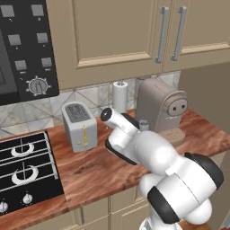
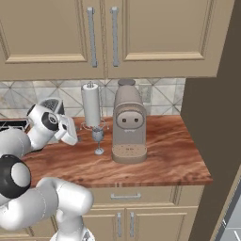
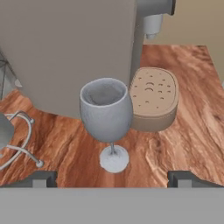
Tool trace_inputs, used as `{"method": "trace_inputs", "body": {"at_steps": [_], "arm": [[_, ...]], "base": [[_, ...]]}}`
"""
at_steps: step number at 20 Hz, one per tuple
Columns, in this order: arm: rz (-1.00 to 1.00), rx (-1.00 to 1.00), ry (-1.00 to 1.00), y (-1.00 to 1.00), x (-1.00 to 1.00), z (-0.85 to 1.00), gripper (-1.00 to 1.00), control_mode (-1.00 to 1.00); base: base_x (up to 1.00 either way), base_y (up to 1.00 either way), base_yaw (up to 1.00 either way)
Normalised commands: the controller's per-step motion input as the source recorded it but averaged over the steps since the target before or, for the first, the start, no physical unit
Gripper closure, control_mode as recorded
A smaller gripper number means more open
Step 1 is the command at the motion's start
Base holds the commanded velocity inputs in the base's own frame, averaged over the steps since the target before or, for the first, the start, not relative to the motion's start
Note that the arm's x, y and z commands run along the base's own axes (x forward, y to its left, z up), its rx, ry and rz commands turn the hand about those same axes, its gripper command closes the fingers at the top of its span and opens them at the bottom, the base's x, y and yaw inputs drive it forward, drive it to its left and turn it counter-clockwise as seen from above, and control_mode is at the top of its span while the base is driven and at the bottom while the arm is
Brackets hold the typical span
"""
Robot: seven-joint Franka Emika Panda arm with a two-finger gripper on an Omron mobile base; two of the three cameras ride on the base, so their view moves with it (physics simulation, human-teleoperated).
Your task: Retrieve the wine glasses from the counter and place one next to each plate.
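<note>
Hand view: fingers (image 3: 47, 178) wide, empty

The arm (image 1: 175, 179) is built of glossy white, rounded shells joined by dark, near-black bands at each joint. A large bulbous white segment near the base carries a broad black ring and a black end cap. The slimmer forearm has a black collar beneath it and ends in a round black cap with a pale centre. The gripper (image 3: 113, 178) has two small dark grey, blocky finger tips. No cables, screws or markings visible.
</note>
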Motion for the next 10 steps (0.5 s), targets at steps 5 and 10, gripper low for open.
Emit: {"method": "trace_inputs", "body": {"at_steps": [5,10], "arm": [[0.0,-0.02,-0.01,0.0,0.04,-0.11,-1.0,-1.0],[0.0,-0.02,0.04,-0.06,0.12,-0.23,-1.0,-1.0]], "base": [[0.0,0.0,0.0],[0.0,0.0,0.0]]}}
